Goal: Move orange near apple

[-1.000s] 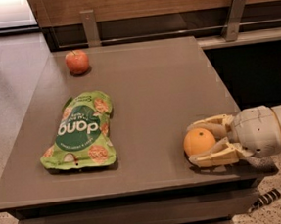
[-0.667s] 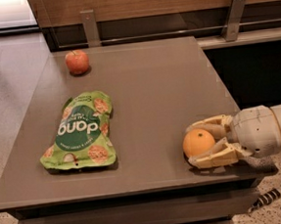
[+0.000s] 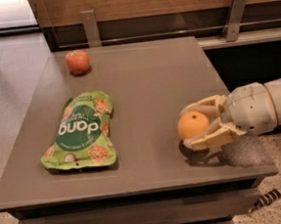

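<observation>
The orange is at the right front of the brown table, held between the two tan fingers of my gripper. The gripper comes in from the right, is shut on the orange and holds it slightly above the tabletop, with a shadow beneath it. The apple, red-pink, sits at the far left corner of the table, well away from the orange.
A green snack bag lies flat on the left half of the table, between the apple and the front edge. A wooden wall with a metal rail and brackets runs behind the table. The table's right edge is just under the gripper.
The gripper has risen with the orange in it and shifted a little left. The apple and the bag have not moved.
</observation>
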Motion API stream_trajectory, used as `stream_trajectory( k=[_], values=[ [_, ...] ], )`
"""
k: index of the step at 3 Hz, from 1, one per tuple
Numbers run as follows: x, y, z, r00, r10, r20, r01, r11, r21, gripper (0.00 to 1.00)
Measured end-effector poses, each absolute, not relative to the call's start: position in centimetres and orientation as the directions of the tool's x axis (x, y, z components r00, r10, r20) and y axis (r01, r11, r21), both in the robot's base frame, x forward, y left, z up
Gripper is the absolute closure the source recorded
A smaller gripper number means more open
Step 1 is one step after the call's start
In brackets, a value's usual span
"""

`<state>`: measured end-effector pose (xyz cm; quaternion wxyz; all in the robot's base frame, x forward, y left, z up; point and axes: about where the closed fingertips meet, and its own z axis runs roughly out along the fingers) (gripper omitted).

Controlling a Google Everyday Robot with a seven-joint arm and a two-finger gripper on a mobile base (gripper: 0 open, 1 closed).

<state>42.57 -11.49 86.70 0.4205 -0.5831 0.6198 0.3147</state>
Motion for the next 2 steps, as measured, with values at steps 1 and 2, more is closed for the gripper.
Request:
stream_trajectory(
  k=[1,2],
  values=[
    [49.7,-9.5,92.6,0.110,-0.513,-0.851,-0.977,0.100,-0.187,1.00],
    [54.9,-7.6,95.9,0.138,-0.508,-0.850,-0.968,0.113,-0.225,1.00]
  ],
)
